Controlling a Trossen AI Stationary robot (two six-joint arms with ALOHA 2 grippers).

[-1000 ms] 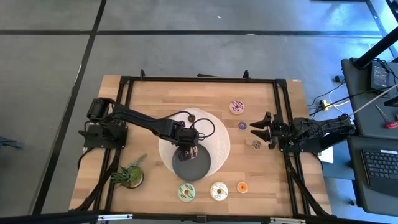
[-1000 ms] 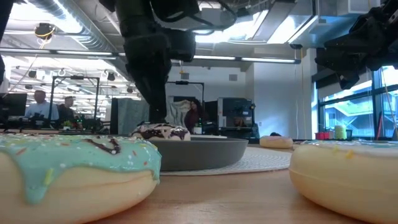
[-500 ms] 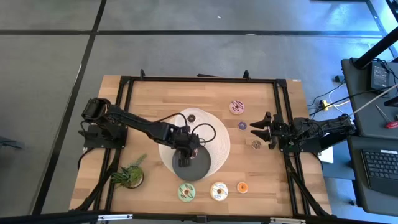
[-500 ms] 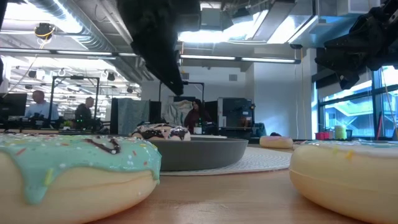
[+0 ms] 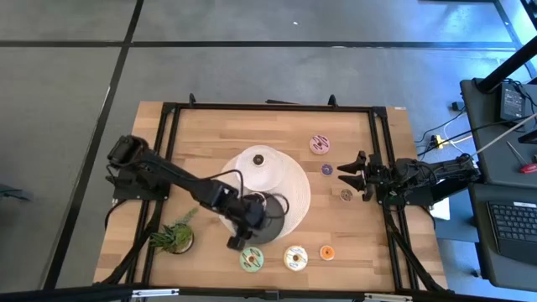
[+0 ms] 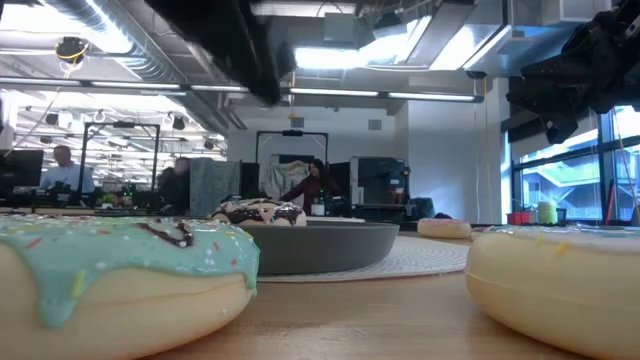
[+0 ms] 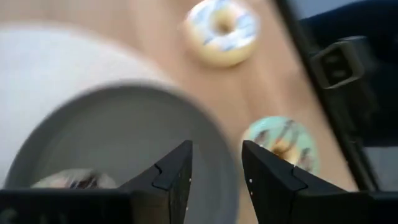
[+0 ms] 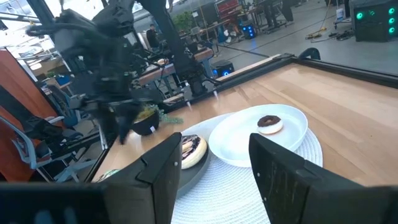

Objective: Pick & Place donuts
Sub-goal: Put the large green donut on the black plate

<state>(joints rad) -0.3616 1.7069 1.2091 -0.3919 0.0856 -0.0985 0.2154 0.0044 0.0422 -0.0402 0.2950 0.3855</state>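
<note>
My left pincer (image 5: 236,242), released and empty, hangs just beside the green donut (image 5: 252,259), nearer than my right pincer (image 5: 351,178).

Bare wood lies open along the far edge of the light wooden surface (image 5: 218,126). The near edge is crowded: a green-iced donut (image 5: 251,259), a cream-iced donut (image 5: 295,257) and a tiny orange donut (image 5: 327,252) stand in a row, with a small green potted plant (image 5: 174,236) at the left corner.
</note>
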